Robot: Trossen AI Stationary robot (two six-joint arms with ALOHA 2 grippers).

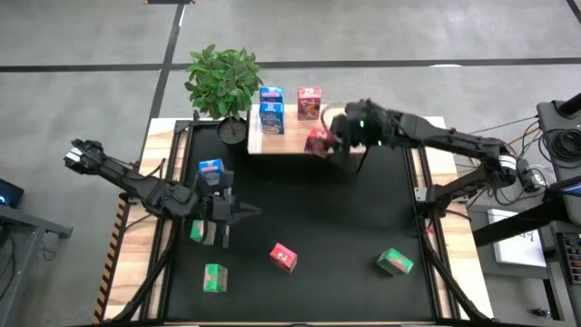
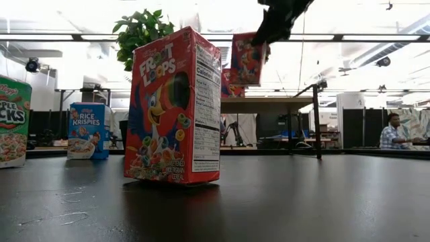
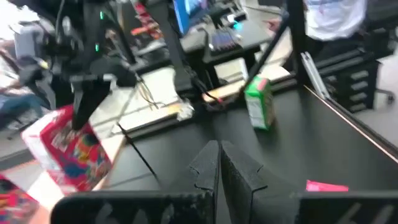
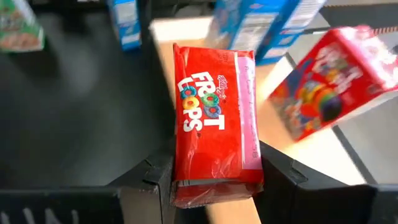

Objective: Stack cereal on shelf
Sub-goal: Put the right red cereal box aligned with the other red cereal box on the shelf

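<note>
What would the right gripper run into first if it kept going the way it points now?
Probably the blue cartons standing on the shelf ahead; the right gripper holds a Froot Loops carton. Depth is unclear.

Left arm (image 1: 136, 182): dark, slim jointed links, black all along, knobbly block at the outer end.
Right arm (image 1: 454, 141): same dark build, a small green light glowing near the wrist, thin black cable hanging below it.
Left hand (image 3: 217, 165): two matte black fingers, angular stepped edges.
Right hand (image 4: 214, 180): black blocky fingers, chamfered corners, broad flat black base behind.
</note>
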